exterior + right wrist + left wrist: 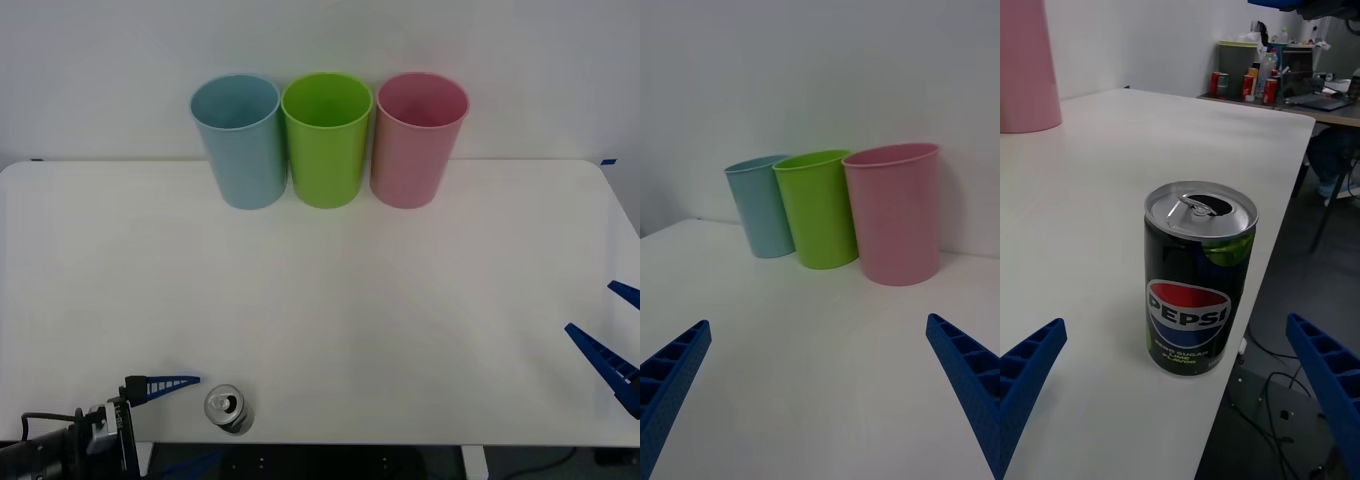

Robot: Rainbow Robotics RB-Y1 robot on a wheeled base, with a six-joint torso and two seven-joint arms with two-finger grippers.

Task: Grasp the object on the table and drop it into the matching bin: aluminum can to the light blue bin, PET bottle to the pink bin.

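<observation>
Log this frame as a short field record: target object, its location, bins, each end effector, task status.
target: aluminum can, upright, tab opened
location: near edge of the table, on the robot's left
bins: light blue bin, lime green bin, pink bin, in a row at the far edge
left end effector: open, low, facing the can, not touching it
right end effector: open, at the table's right side, facing the bins
status: can not yet grasped

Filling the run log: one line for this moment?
can upright, near table edge | left gripper open beside it | right gripper open, idle
</observation>
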